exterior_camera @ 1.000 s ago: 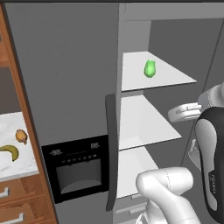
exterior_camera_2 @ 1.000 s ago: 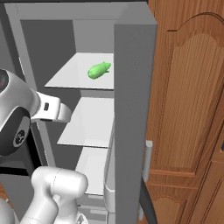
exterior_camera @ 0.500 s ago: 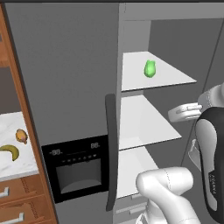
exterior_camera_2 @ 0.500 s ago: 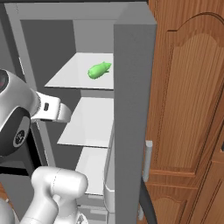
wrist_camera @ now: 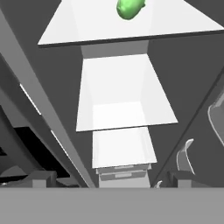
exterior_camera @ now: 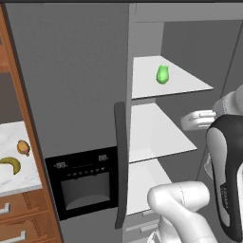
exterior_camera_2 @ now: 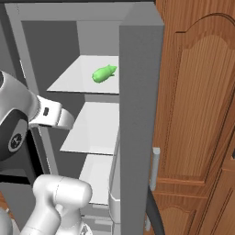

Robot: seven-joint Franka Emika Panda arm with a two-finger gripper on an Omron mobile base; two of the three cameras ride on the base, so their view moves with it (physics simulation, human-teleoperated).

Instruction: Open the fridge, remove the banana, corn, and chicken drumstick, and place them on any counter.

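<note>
fridge (exterior_camera: 85,71) open | corn (exterior_camera: 163,74) top shelf | display "88" | claw (wrist_camera: 103,183) spread

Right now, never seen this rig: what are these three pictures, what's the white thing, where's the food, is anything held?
It is a rendered kitchen. The white jointed thing is a robot arm on a base that drives. Two pictures come from cameras on that base, behind the arm to its left and right. The third comes from a camera on the hand, looking along the fingers.

All three look into the fridge, whose right door stands open. Inside, the corn lies alone on the top white shelf; it also shows in the right base view and the hand view. The shelves below it look bare.

In the left base view, the banana and the chicken drumstick lie on the counter, beside the fridge.

The fingers are open and hold nothing.
</note>
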